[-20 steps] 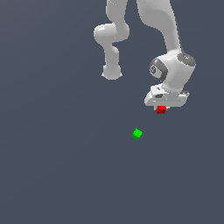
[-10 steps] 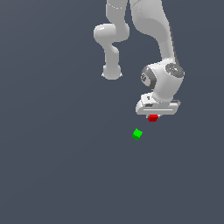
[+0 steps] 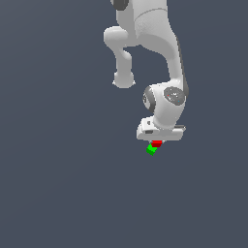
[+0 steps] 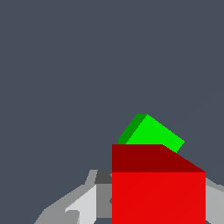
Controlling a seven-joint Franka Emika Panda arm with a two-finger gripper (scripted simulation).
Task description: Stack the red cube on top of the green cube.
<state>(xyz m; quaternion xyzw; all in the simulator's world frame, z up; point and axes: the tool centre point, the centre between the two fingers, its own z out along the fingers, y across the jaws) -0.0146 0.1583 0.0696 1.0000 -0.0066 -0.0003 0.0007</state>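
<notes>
A: Reading the exterior view from its left across, what do we meet first?

B: The green cube, on the bare grey floor. Just to its right and a little higher we find the red cube, tucked under the white gripper. The two cubes overlap in that view; we can't tell if they touch.

A: And the gripper's hold?

B: We judge it clamped on the red cube. In the wrist view the red cube fills the space between grey fingers, with the green cube showing just past its far edge.

A: Why carried so?

B: We think the red cube is held raised so it can come down over the green one. The green cube sits turned relative to the red, so we'd expect corners to overhang unless we rotate before letting go.
</notes>
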